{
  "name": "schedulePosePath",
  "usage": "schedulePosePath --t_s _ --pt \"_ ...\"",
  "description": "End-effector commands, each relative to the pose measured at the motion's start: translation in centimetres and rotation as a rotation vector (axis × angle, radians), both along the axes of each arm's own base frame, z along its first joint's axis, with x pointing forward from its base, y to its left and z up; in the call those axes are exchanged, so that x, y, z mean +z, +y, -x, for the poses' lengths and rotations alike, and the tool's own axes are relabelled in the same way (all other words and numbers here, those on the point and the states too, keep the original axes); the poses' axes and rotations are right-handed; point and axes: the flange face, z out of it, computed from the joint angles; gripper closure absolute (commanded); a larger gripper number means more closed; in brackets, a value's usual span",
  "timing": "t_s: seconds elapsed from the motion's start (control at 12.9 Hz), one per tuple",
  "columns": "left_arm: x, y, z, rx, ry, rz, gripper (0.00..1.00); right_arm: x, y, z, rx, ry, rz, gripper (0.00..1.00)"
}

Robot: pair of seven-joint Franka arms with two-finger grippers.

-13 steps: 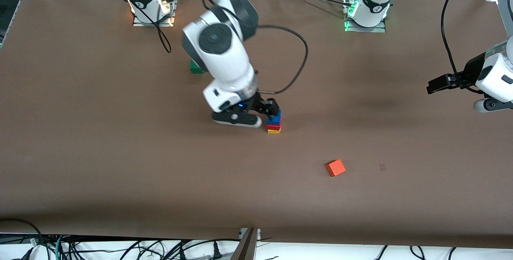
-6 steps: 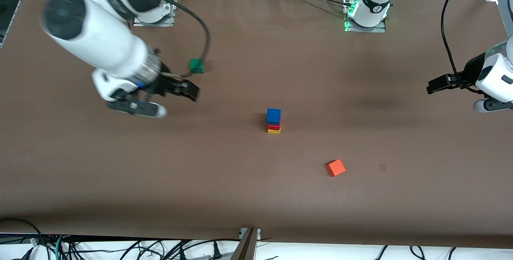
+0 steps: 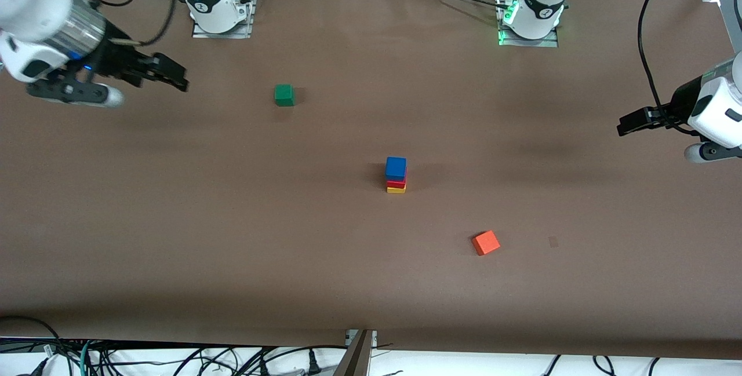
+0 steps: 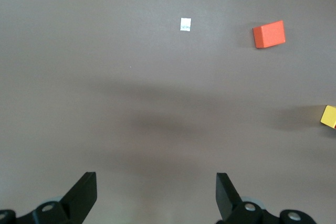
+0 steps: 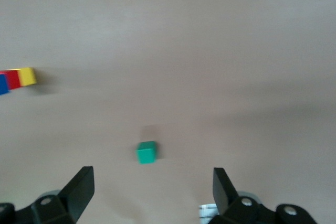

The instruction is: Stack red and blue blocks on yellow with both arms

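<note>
Blue block point(image 3: 396, 167) sits on red block point(image 3: 396, 183) on yellow block point(image 3: 396, 189), mid-table — the stack looks complete. Right gripper point(image 3: 168, 75) hangs wide open and empty over its end; left gripper point(image 3: 629, 124) waits, likewise open and empty — nothing apparently left.
</note>
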Motion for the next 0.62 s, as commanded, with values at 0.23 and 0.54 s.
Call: schedulePosePath --t_s 0.23,0.54 --pt "0.3 0.1 -0.1 -0.02 -0.007 0.013 0.0 0.9 -2.2 0.8 0.135 -0.045 0.074 0.0" --pt "0.3 0.2 -0.1 -0.018 -0.007 0.013 0.0 0.9 -1.4 0.3 0.129 -0.05 0.078 0.0"
